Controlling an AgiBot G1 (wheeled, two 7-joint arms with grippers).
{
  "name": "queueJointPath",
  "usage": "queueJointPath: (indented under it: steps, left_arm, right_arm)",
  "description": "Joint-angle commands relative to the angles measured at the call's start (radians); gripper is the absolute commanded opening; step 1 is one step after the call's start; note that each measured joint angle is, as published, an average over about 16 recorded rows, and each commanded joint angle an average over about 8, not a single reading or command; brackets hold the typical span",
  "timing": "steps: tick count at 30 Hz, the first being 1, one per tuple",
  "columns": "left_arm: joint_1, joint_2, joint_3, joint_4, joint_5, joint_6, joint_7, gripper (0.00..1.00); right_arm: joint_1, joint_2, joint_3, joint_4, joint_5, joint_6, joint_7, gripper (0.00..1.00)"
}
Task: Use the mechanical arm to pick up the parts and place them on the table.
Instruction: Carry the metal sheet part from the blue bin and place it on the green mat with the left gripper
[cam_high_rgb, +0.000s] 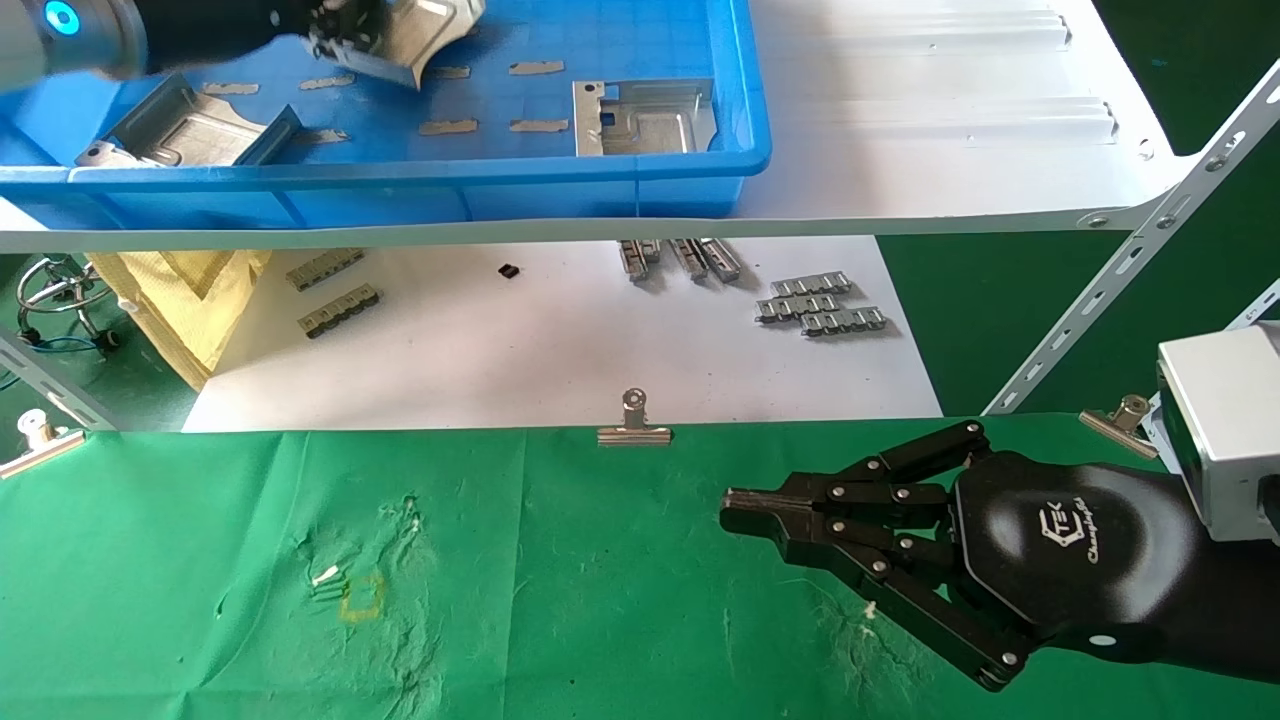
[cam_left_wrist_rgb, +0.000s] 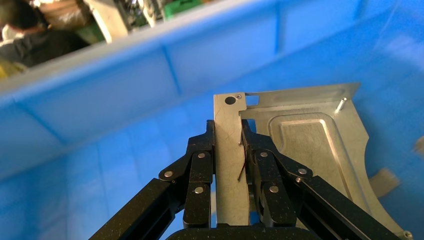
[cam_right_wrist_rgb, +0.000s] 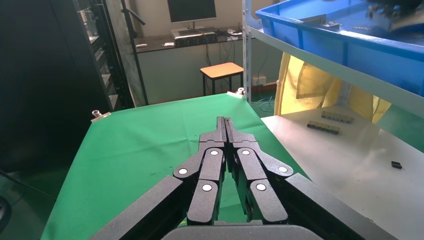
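The left gripper (cam_left_wrist_rgb: 229, 145) is clamped on one of the parts (cam_left_wrist_rgb: 305, 145), its black linkage fingers (cam_left_wrist_rgb: 200, 165) pinching only a narrow flange strip along one edge while the embossed body of the plate hangs out to the side. In the head view this held part (cam_high_rgb: 425, 35) sits above the floor of the blue bin (cam_high_rgb: 640, 185), near the middle, tilted.

That edge-only grip is the main risk — the plate's weight is off-centre from the pinch, so a quick swing out of the bin could, in my judgement, let it pivot or slip. The bin's front wall and the white shelf (cam_high_rgb: 950, 110) edge also stand between the plate and the green table (cam_high_rgb: 560, 580); a low exit path could catch a corner on the rim. Two more parts lie in the bin, one at the left (cam_high_rgb: 185, 130) and one at the right (cam_high_rgb: 645, 118).

The right gripper (cam_high_rgb: 745, 515) hovers idle over the table, fingers pressed together and empty.

Readable writing is scarce: a white logo on the right palm with a script word beneath — it looks like "Changingtek", but I cannot read it for certain.
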Motion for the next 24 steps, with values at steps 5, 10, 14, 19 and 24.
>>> queueJointPath:
  steps: [5, 10, 14, 19, 24]
  left_arm:
    - [-0.019, -0.034, -0.018, -0.027, -0.027, 0.098, 0.028, 0.00]
    - [-0.030, -0.080, -0.035, -0.062, -0.057, 0.274, 0.075, 0.00]
    - [-0.028, -0.129, -0.050, -0.094, -0.088, 0.470, 0.129, 0.00]
    - [-0.003, -0.194, -0.071, -0.136, -0.137, 0.726, 0.212, 0.00]
    - [0.056, -0.251, -0.063, -0.217, -0.182, 0.834, 0.280, 0.00]
  right_arm:
    - [0.000, 0.000, 0.000, 0.000, 0.000, 0.000, 0.000, 0.00]
    - [0.000, 0.000, 0.000, 0.000, 0.000, 0.000, 0.000, 0.21]
    - [0.000, 0.000, 0.000, 0.000, 0.000, 0.000, 0.000, 0.71]
    - [0.000, 0.000, 0.000, 0.000, 0.000, 0.000, 0.000, 1.00]
    - [0.000, 0.000, 0.000, 0.000, 0.000, 0.000, 0.000, 1.00]
